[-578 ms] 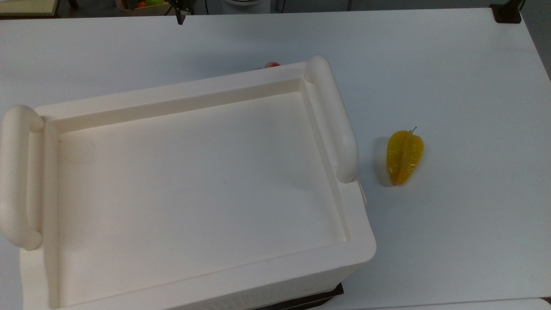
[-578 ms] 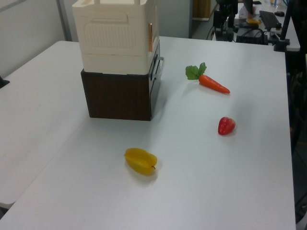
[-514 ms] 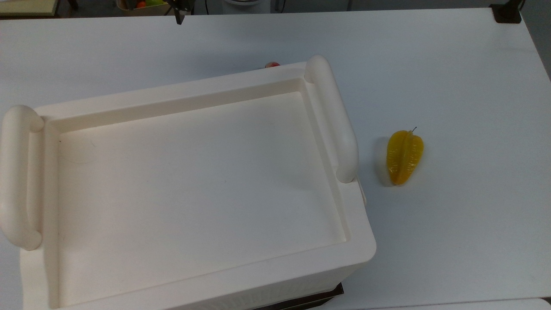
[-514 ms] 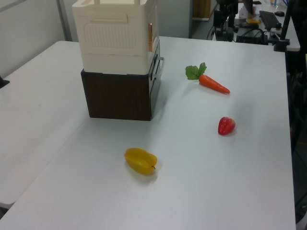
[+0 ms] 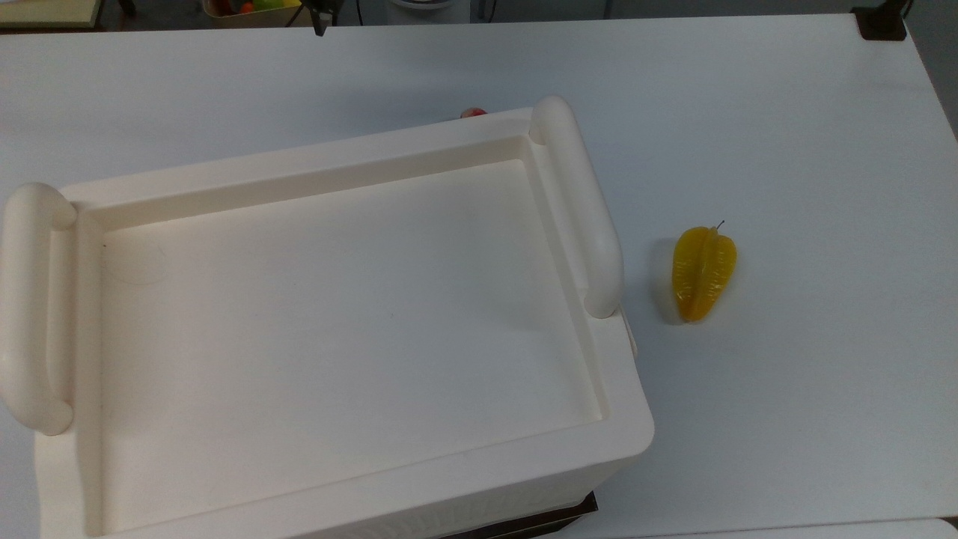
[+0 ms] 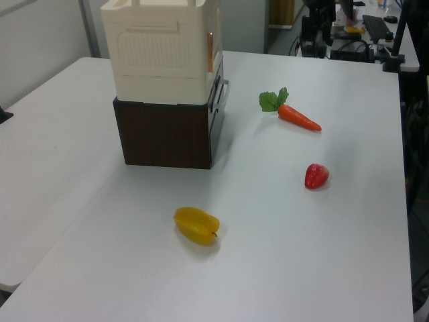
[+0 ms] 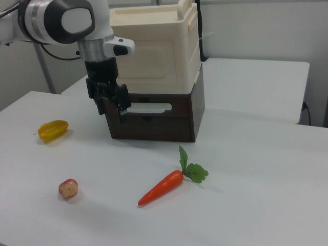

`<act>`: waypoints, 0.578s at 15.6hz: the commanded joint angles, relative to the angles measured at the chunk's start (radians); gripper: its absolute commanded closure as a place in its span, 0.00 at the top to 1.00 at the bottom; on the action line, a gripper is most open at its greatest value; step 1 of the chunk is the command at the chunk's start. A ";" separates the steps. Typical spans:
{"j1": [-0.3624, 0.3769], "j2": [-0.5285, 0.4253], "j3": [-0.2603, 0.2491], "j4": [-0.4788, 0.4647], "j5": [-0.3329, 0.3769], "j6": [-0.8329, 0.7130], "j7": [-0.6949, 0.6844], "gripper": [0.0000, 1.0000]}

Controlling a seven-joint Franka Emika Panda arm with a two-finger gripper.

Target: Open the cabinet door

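Observation:
The cabinet (image 5: 337, 314) is a cream-white box with a recessed top and two tube handles on a dark base (image 6: 164, 141). The cabinet door (image 7: 154, 56) is the cream front panel in the right view, lying flat against the box. My gripper (image 7: 111, 114) hangs fingers-down from the white arm and overlaps the cabinet's left front corner in the right view. In the top view its dark tip (image 5: 322, 25) sits at the table's far edge, well apart from the cabinet. The fingers look open with nothing between them.
A yellow ribbed fruit (image 5: 703, 273) lies on the table to the top view's right of the cabinet. A carrot (image 7: 166, 184) and a small red fruit (image 7: 68, 188) lie on the white table in front of the door. The dark base carries a white drawer handle (image 7: 148, 108).
In the top view the gripper tip has shifted slightly right and up toward the frame's edge. The cabinet and the fruits have not moved.

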 commanded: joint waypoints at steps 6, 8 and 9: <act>-0.021 0.009 0.002 0.031 0.123 -0.007 -0.179 1.00; -0.022 0.015 0.000 0.034 0.163 -0.004 -0.189 1.00; -0.024 0.017 0.000 0.034 0.188 0.016 -0.190 1.00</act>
